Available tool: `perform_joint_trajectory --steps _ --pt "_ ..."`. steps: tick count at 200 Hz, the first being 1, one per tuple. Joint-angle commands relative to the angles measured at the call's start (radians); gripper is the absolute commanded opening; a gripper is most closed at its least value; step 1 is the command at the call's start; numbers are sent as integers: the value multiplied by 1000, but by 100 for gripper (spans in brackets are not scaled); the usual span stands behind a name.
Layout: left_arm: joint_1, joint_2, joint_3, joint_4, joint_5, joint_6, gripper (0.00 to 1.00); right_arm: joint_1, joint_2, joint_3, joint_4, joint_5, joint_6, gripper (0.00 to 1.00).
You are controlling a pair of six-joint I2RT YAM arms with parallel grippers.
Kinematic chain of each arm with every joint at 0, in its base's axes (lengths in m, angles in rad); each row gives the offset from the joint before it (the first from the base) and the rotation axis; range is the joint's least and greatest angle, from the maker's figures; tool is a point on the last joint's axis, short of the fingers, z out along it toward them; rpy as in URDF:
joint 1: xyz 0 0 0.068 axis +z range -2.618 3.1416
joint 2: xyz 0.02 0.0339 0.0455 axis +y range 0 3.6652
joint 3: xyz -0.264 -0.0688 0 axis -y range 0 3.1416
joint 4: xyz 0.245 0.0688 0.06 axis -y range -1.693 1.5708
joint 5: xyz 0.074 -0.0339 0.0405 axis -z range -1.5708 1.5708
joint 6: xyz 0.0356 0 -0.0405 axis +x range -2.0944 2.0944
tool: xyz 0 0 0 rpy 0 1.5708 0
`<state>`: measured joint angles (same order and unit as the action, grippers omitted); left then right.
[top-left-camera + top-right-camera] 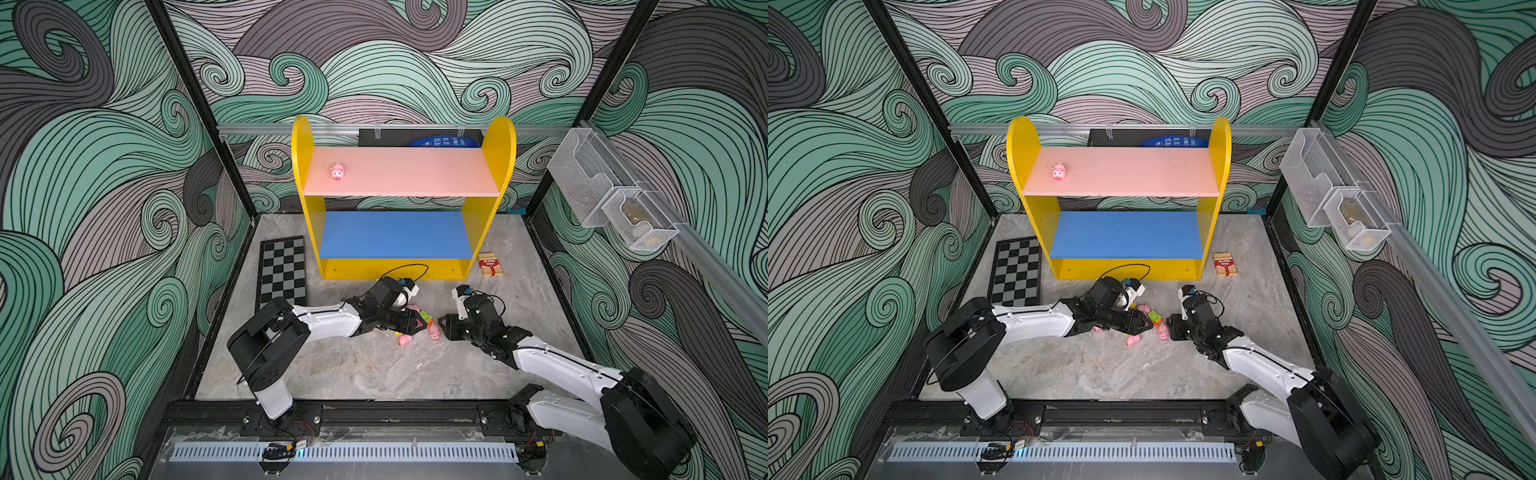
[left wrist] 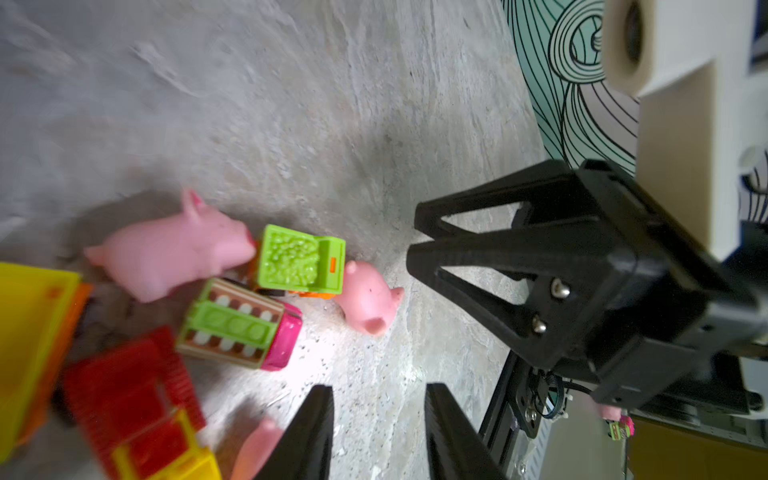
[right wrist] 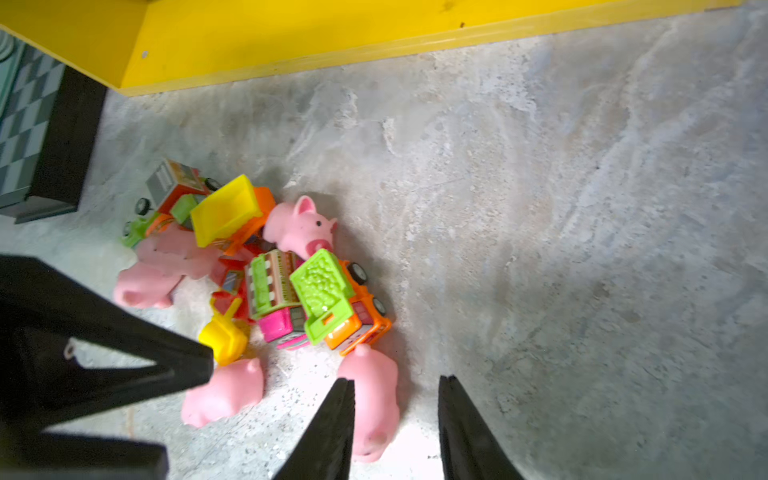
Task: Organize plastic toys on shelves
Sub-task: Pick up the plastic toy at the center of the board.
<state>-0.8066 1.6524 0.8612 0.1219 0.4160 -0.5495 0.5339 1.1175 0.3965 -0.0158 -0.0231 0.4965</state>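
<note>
1. The left gripper [image 2: 378, 390] stands open above bare floor [image 2: 291, 104], with nothing between its fingers.
2. The right gripper [image 3: 397, 380] is open too (a lying pig [image 3: 374, 399] is right against one finger).
3. The toy pile [image 3: 282, 286] lies on the floor in front of the shelves [image 1: 498, 158], between both grippers.
4. A lone pig [image 1: 337, 171] stands on the upper pink board [image 1: 415, 170].

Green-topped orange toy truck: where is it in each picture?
Top view: green-topped orange plastic truck on the marble floor, just below centre.
Top view: just below centre again.
Left wrist: green bed facing camera.
Right wrist: wheels showing.
Landmark: small glossy pink pig beside it.
</note>
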Motion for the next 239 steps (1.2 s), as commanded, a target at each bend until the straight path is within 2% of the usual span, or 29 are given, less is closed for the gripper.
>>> perform_joint_trajectory --steps 1,67,160,205,239 --pt "46 -79 -34 -91 -95 49 41 5 -16 -15 -19 -103 -34 39" --pt "146 -215 -128 -105 -117 59 41 5 56 -18 -17 -118 -36 40" --pt "178 -254 -157 -102 -123 59 40 7 121 -14 -10 -140 -49 35" --pt "181 -256 -164 -101 -125 61 41 8 145 -19 13 -148 -44 29" --pt "184 -265 -166 -106 -129 64 41 9 141 -22 13 -138 -41 13"
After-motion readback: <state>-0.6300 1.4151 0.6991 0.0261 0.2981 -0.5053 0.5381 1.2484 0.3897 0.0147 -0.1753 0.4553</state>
